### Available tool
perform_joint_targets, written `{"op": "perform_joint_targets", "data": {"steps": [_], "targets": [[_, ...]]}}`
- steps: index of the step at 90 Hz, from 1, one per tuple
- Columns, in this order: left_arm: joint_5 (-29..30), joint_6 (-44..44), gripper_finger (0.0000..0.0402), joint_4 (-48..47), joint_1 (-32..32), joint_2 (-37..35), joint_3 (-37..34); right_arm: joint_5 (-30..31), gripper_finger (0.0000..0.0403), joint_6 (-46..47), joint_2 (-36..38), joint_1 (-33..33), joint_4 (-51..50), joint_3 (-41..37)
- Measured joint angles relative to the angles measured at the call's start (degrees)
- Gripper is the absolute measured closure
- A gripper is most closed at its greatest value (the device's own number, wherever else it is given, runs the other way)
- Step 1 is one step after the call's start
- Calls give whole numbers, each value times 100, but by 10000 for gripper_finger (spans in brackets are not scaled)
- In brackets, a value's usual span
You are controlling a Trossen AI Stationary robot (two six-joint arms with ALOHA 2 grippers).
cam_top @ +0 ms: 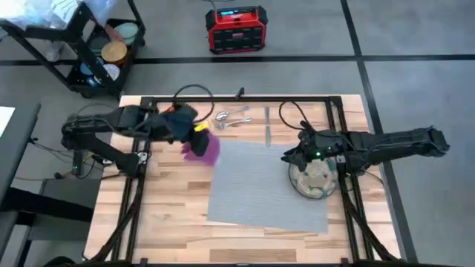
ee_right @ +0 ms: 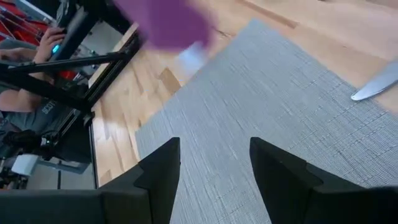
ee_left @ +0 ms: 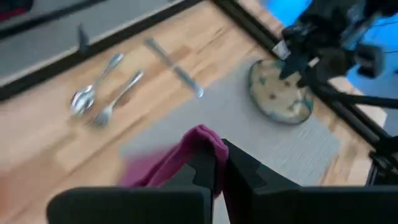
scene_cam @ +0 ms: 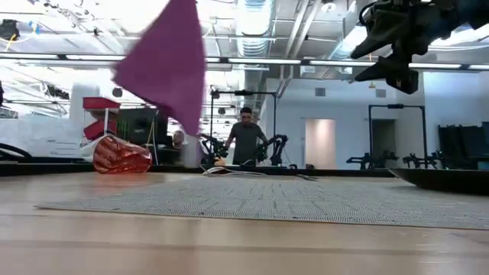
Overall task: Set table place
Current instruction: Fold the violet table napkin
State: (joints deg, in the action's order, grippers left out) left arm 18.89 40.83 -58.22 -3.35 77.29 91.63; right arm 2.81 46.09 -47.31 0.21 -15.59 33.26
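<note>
Left gripper (ee_left: 217, 167) clamps the magenta napkin (cam_top: 200, 145) aloft just off the grey placemat (cam_top: 260, 182)'s left edge, closest to that side (right gripper (ee_right: 214, 163), jaws spread, hovers over the plate (cam_top: 312, 180)).

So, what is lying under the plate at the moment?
The plate rests on the right side of the grey placemat, beneath the right gripper. The right arm covers part of the plate in the high view, so anything on that part cannot be seen.
</note>
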Motion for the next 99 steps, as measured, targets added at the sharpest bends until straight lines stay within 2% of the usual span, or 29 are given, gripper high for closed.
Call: {"op": "perform_joint_targets", "data": {"steps": [18, 30, 38, 56, 72, 86, 92, 99], "targets": [[-1624, -703, 401, 167, -52, 1372, -287, 0, 223, 0, 0, 2, -9, 0], [-2533, -1287, 401, 276, -322, 2510, -364, 0, 223, 0, 0, 0, -15, 0], [-2920, -1443, 401, 567, -439, 2995, -349, -1, 223, 3, 0, 0, -25, 0], [-2976, -1256, 401, 1858, -403, 3054, -268, -15, 223, 40, 0, 17, -57, 0], [-3467, -1374, 401, 1878, -410, 3060, -270, -117, 223, -145, -107, 12, -213, 0], [-4157, -1622, 401, 1866, -455, 3070, -275, -575, 223, -301, -598, 2, -161, -2], [-4524, -1638, 401, 1879, -486, 3070, -275, -628, 223, -306, -817, 21, -27, -3], [-4654, -1641, 401, 1876, -567, 3070, -275, -638, 223, -308, -985, 57, 223, -7]]}}
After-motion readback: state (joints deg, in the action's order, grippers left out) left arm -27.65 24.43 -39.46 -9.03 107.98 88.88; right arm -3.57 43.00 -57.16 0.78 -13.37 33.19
